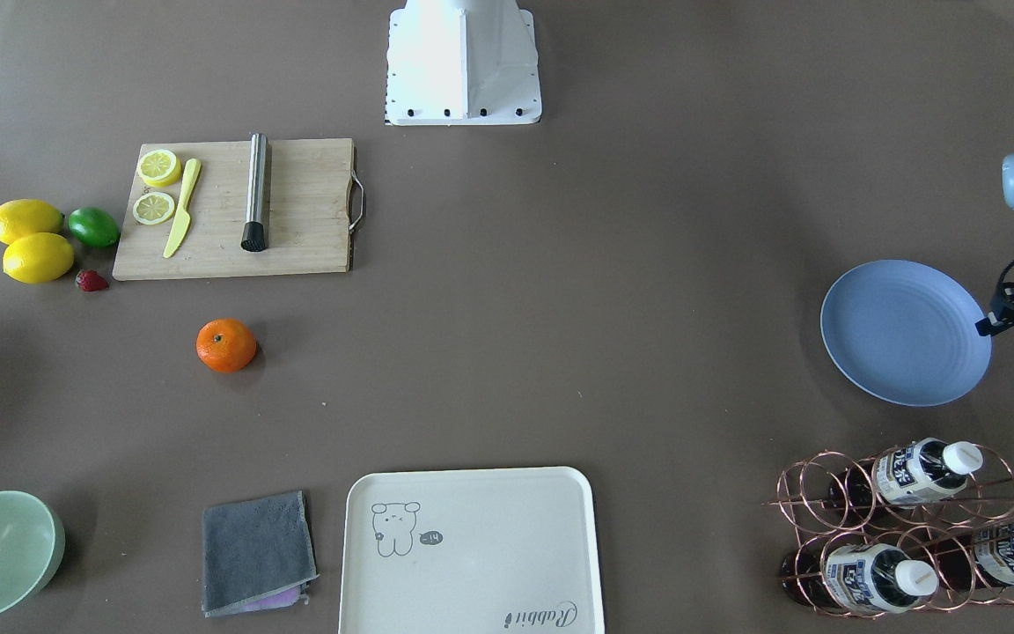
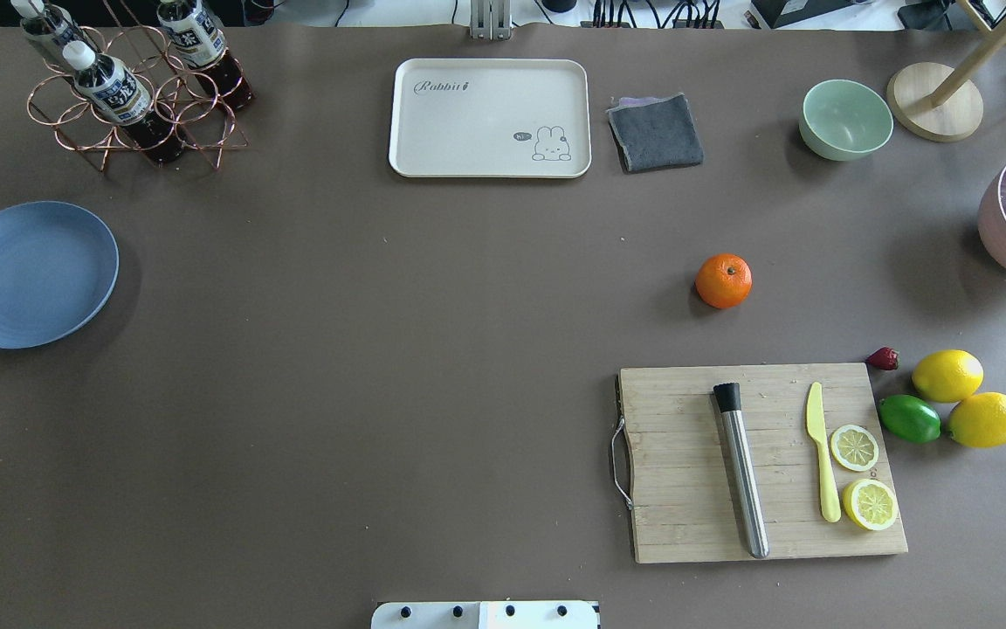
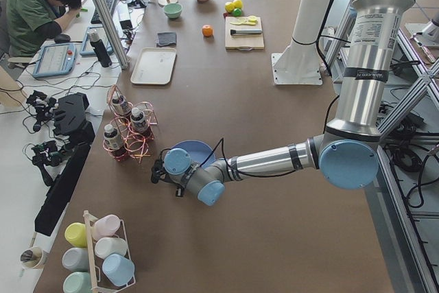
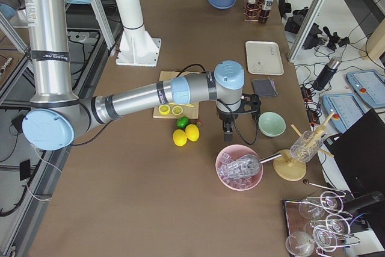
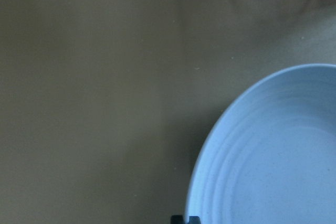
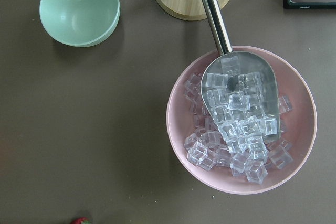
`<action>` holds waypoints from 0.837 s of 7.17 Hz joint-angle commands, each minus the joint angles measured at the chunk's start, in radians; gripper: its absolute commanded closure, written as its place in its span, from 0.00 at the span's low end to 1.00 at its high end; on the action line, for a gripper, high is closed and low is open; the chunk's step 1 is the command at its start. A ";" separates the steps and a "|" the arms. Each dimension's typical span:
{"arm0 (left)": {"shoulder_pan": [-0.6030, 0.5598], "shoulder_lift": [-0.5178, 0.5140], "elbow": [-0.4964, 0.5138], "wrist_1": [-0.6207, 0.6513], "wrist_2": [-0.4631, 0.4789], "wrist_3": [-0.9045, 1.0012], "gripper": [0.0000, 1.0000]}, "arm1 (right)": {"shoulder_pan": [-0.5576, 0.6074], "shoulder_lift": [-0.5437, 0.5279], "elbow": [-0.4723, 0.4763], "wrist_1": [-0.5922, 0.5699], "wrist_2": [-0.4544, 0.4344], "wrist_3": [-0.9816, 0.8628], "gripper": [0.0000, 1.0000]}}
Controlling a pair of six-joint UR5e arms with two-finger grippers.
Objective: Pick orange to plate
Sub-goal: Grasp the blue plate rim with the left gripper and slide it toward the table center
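Note:
The orange [image 1: 226, 345] lies alone on the brown table, just in front of the wooden cutting board [image 1: 234, 209]; it also shows in the overhead view [image 2: 723, 280]. The blue plate [image 1: 903, 335] lies far off at the table's other end [image 2: 27, 275]. My left gripper [image 1: 985, 328] is at the plate's [image 5: 273, 156] rim, its fingertips [image 5: 184, 219] close together, shut on the rim. My right gripper [image 4: 228, 129] hangs over the table between the lemons and the ice bowl; it is open.
On the board lie lemon slices, a yellow knife and a steel muddler [image 2: 740, 467]. Two lemons [image 2: 966, 397], a lime and a strawberry sit beside it. A green bowl [image 2: 845, 118], grey cloth, cream tray [image 2: 490, 118], bottle rack [image 2: 132, 87] and pink ice bowl [image 6: 241, 121] line the edges.

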 commanded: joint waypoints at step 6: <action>0.340 -0.014 -0.602 0.142 0.209 -0.740 1.00 | -0.208 0.115 -0.029 0.128 -0.023 0.326 0.00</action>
